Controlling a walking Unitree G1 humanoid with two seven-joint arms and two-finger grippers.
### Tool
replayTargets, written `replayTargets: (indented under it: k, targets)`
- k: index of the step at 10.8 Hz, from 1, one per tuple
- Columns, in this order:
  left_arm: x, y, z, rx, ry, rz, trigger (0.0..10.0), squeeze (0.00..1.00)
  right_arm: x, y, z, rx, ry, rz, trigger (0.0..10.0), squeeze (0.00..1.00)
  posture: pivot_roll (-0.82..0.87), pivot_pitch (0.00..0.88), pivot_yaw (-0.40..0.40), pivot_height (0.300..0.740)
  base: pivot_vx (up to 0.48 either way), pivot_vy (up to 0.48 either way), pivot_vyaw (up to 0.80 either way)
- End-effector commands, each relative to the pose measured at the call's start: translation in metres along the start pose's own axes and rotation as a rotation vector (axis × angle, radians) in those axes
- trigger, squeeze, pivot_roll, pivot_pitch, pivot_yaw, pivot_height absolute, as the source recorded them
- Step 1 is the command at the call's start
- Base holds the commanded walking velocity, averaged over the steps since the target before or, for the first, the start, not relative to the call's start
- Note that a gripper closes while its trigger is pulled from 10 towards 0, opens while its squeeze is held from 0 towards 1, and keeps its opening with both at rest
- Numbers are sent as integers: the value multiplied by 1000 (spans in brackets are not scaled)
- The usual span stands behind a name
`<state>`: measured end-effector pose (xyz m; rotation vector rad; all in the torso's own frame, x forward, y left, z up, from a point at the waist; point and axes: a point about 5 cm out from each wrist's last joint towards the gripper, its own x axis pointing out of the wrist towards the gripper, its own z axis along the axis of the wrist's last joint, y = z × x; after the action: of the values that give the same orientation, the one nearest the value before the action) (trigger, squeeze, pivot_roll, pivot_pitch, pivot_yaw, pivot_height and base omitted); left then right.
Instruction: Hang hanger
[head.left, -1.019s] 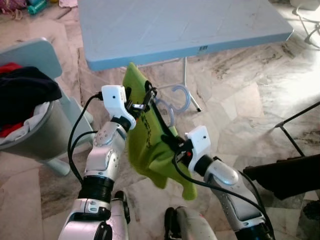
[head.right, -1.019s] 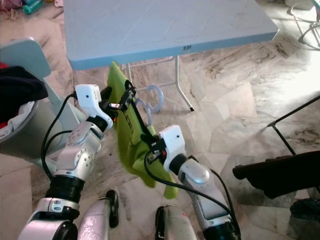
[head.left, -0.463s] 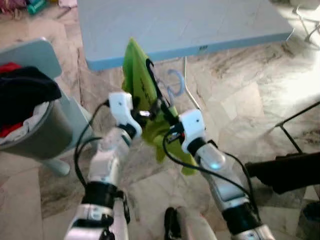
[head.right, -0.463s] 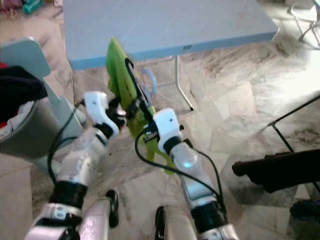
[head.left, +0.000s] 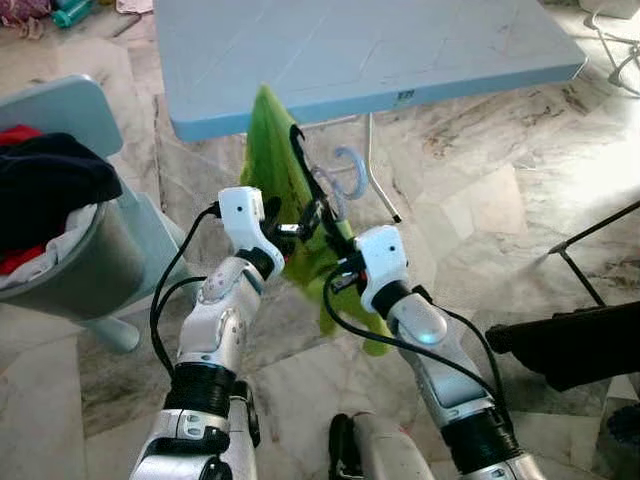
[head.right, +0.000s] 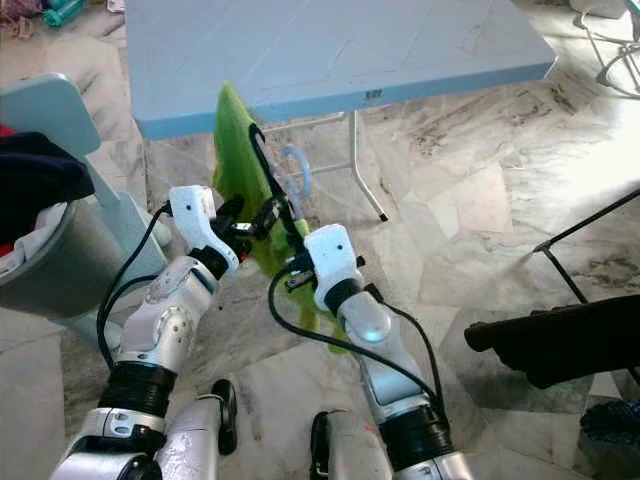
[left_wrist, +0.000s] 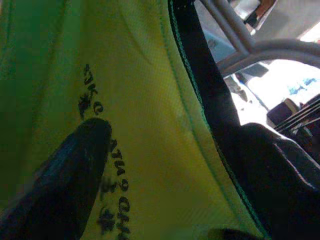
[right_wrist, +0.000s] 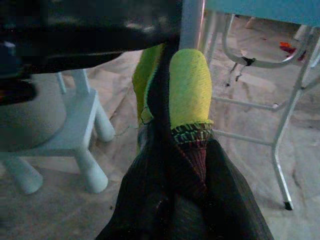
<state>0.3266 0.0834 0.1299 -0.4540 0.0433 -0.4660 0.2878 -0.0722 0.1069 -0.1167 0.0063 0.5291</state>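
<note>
At frame centre, below the blue surface (head.left: 380, 60), the green shirt (head.left: 275, 170) on its hanger (head.left: 345, 180) is held up by the right claw so it hangs free for carrying: the left claw (head.left: 290, 228) is open at it and only the right claw (head.left: 340, 272) is clamped on it. Compared with a second ago, the claws are drawn closer together and the shirt is farther forward.

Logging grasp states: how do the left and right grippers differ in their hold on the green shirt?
The left gripper is open beside the green shirt and doesn't hold it. The right gripper clamps its lower black-trimmed edge, nearer the robot. Only the right is shut on the shirt, below the blue table.
</note>
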Motion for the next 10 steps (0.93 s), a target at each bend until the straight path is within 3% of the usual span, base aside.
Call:
replayTargets:
  k: [1,2,3,4,6,10]
  targets:
    - [2,-1,-1,-16,9,-1,10000,0,-1,7,5,4,-41,41,10000,0,-36,237,-78,740,0,0,0]
    - [4,-1,0,-29,10,-1,10000,0,-2,9,4,4,-41,51,10000,0,-35,236,-78,740,0,0,0]
    - [3,10,-3,-16,30,56,10000,0,-4,8,5,5,-48,53,10000,0,-39,234,-78,740,0,0,0]
    - [1,14,-2,-27,22,65,0,0,-4,3,5,7,-47,25,10000,0,-39,234,-78,740,0,0,0]
    - [-5,25,-1,50,49,98,0,0,-5,-16,0,-1,-20,-79,10000,0,-35,236,-78,740,0,0,0]
    - [-13,22,-5,53,54,76,0,0,-1,-32,-3,-60,10,-182,10000,0,-23,239,-84,740,0,0,0]
